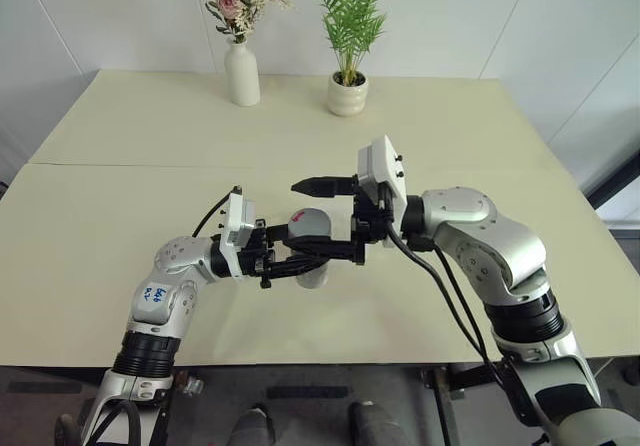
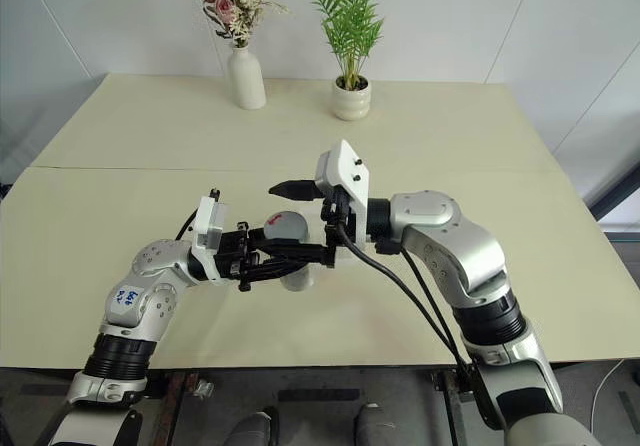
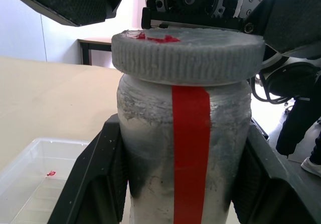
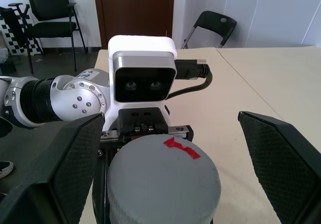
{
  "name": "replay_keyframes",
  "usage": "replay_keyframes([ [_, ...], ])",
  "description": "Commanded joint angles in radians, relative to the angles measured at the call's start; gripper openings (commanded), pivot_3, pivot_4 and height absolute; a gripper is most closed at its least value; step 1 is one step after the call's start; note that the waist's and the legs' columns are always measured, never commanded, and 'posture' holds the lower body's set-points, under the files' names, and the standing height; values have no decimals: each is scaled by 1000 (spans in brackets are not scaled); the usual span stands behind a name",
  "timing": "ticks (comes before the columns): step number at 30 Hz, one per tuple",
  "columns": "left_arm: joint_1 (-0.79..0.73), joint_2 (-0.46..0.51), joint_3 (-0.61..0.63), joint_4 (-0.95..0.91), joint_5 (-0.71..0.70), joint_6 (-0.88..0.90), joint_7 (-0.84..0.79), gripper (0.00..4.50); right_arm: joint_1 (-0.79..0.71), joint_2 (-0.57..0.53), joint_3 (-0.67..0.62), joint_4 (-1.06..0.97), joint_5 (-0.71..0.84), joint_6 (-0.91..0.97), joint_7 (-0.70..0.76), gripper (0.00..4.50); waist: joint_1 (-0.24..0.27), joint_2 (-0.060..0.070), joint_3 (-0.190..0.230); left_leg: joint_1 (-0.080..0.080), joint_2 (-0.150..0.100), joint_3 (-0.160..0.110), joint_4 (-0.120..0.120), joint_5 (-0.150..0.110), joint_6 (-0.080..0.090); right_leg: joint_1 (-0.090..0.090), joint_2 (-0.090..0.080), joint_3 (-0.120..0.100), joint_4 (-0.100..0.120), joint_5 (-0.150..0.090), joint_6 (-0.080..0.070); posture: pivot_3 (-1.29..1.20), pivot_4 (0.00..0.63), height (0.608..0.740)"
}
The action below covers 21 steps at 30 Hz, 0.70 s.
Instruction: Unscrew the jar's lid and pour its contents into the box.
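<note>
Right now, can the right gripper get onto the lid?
Probably yes. The right gripper is open, one finger either side of the lid, nothing between. The left gripper grips the jar lower down, leaving the lid free.

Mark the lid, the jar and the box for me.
lid (image 3: 188, 58): left wrist view, ribbed side edge.
jar (image 3: 145, 133): left wrist view, glass wall beside the red stripe.
box (image 3: 30, 184): left wrist view, clear floor.

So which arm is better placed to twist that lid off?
The right. Its pincer stands open on either side of the lid, while the left pincer is shut on the jar, holding it.
</note>
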Motion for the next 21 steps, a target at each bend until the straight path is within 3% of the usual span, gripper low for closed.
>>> replay_keyframes([
  [1,-3,-8,3,-32,-15,-7,-6,2193,-21,9,-3,-17,-7,-2,-11,4492,0,0,0,0,0,0,0,0,0,0,0,0,0,0,0,0,150,740],
  [21,-8,-6,8,-26,-12,-14,-9,2193,-8,-27,-39,8,-27,-3,-16,4492,0,0,0,0,0,0,0,0,0,0,0,0,0,0,0,0,150,740],
])
